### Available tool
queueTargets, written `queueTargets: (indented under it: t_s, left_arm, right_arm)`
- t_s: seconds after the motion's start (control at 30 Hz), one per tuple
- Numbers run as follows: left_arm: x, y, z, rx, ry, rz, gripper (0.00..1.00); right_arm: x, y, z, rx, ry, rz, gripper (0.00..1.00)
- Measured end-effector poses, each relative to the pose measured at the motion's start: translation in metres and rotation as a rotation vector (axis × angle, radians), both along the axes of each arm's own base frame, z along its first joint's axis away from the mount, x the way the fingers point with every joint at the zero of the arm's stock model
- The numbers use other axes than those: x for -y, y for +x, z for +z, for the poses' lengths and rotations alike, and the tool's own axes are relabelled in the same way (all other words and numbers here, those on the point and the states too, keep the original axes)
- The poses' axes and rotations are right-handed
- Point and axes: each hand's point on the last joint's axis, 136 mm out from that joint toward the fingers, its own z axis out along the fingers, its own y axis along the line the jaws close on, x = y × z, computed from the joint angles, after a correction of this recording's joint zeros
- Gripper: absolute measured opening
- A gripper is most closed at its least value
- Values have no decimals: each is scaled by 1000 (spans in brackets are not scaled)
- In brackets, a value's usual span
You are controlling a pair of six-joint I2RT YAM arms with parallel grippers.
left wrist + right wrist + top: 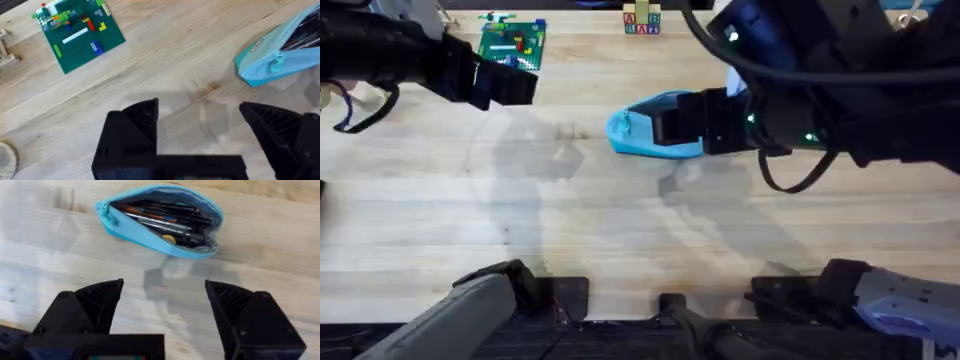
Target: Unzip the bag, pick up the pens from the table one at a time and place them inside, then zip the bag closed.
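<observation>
The light-blue bag [150, 232] lies on the table [620, 230] with its zipper open. Dark pens [165, 220] lie side by side inside it. My right gripper [164, 287] hangs open well above the wood near the bag, nothing between its fingers. From overhead, the right gripper [665, 125] covers the right part of the bag [635, 135]. My left gripper [515, 88] is at the far left, well away from the bag. It is open and empty [199, 107], with the bag's zipper end [272, 62] ahead of it.
A green brick baseplate [513, 42] with small coloured bricks lies at the back left, close to the left gripper. Lettered toy blocks [641, 20] stand at the back edge. A round wooden piece [7, 157] lies near the left gripper.
</observation>
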Motion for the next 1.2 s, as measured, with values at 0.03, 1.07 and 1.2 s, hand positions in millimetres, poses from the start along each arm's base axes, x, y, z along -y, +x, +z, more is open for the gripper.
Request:
queueTargets:
  t_s: [0.03,1.07,1.2]
  left_arm:
    - [-1,0,0,-2,4,3,994]
    - [0,-18,-38,-92,-123,-231,993]
    - [4,-12,-41,-58,-136,-294,993]
  right_arm:
    - [1,0,0,2,-1,-5,997]
    - [-29,0,-8,2,51,-25,996]
    - [-49,0,-14,6,67,2,995]
